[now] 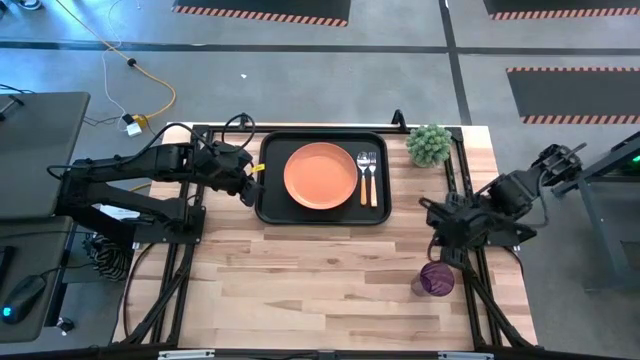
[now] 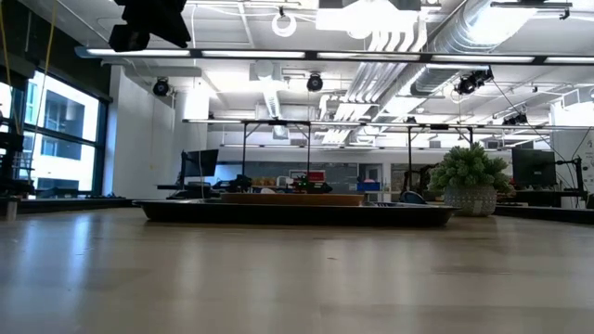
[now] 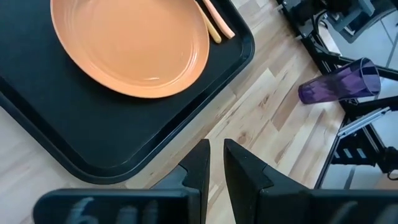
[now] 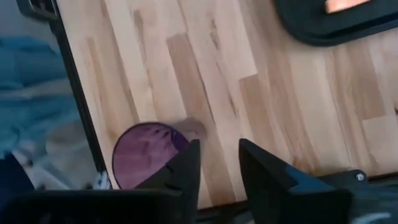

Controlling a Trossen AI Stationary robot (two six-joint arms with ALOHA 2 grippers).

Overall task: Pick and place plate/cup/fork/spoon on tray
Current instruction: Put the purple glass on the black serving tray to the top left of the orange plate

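The black tray (image 1: 275, 205) lies at the middle of the table's far half. On it rest the orange plate (image 1: 320, 175) and, right of the plate, the fork and spoon (image 1: 368, 178) side by side, heads toward the far edge. The purple cup (image 1: 436, 279) stands on the bare table near the right edge, mouth up. My right gripper (image 1: 450, 254) hovers just beyond the cup, fingers a little apart; in its wrist view (image 4: 217, 146) the cup (image 4: 146, 158) sits beside one finger, outside the gap. My left gripper (image 1: 252, 182) waits at the tray's left rim, fingers (image 3: 202, 158) nearly together, empty.
A green bushy plant in a pale pot (image 1: 429, 144) stands at the far right, just beyond the tray's right end. Black frame bars (image 1: 470, 200) run along the table's left and right edges. Bare wood spans the near half of the table (image 1: 300, 290).
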